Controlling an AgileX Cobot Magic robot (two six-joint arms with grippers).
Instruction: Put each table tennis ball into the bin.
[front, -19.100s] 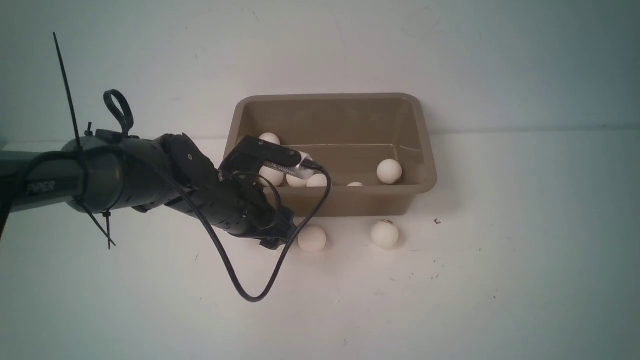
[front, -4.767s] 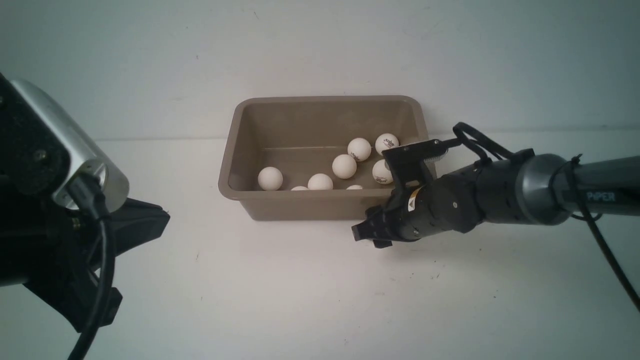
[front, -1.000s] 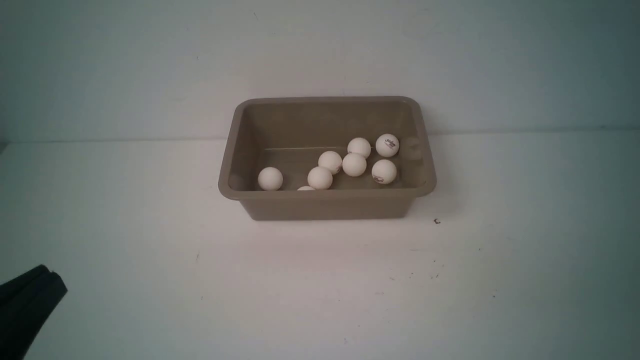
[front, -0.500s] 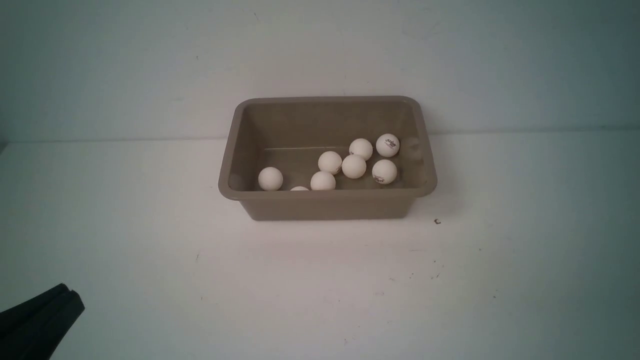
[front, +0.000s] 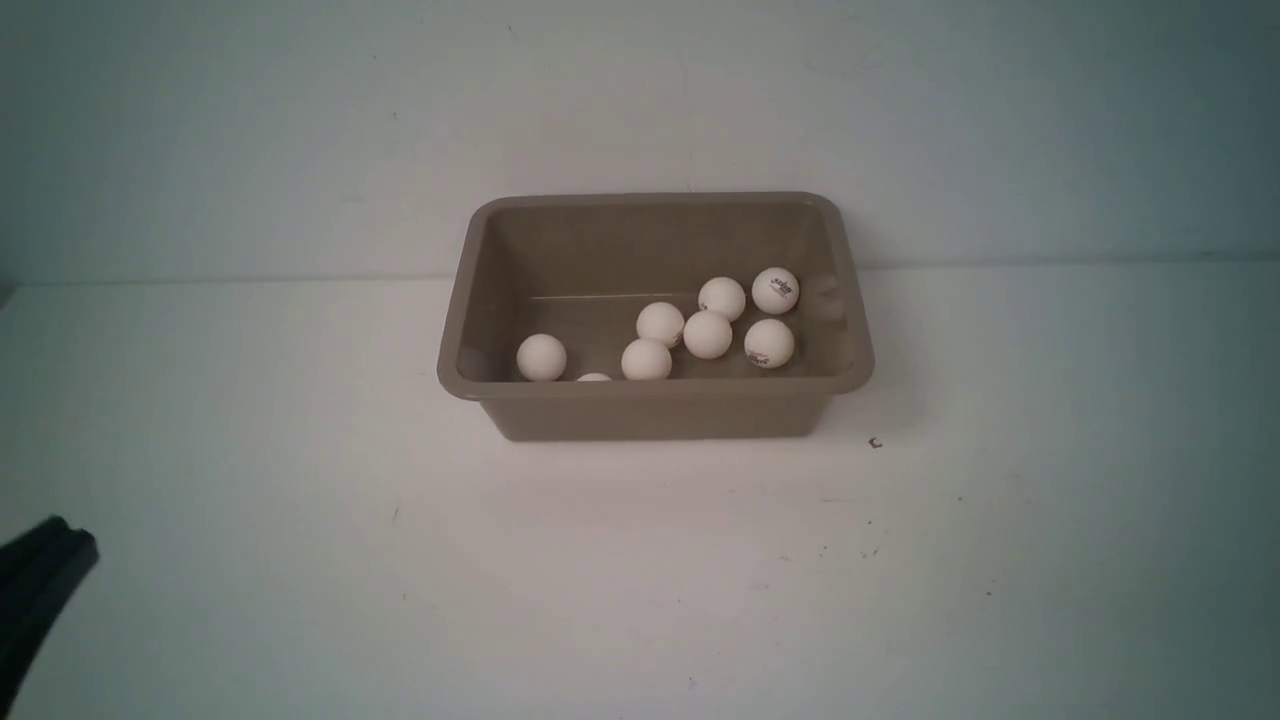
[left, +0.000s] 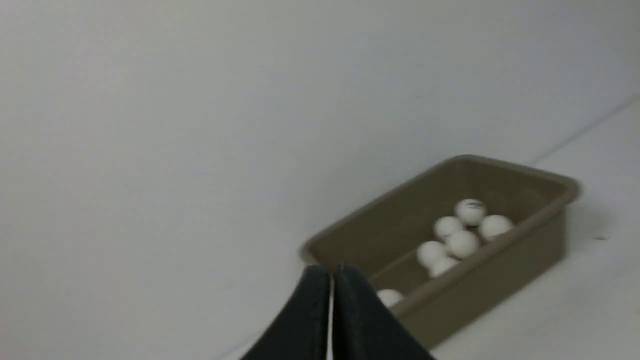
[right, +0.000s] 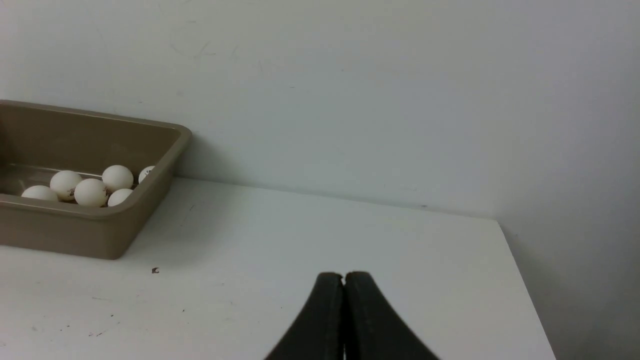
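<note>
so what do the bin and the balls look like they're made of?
bin: looks like molded plastic, tan-brown, semi-matte; rounded corners, a flared rim and soft sheen on the walls suggest it.
balls: likely thin plastic, smooth matte white, some with a small dark printed logo. The exact plastic can't be told.

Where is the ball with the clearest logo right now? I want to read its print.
In the front view that ball lies inside the bin, at its far right, beside another ball on its left.

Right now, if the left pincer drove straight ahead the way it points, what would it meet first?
The bin or the back wall, can't tell which: in its wrist view the shut left pincer overlaps the bin's near corner, where one table tennis ball lies inside, but depth is unclear, so it could pass above the rim.
</note>
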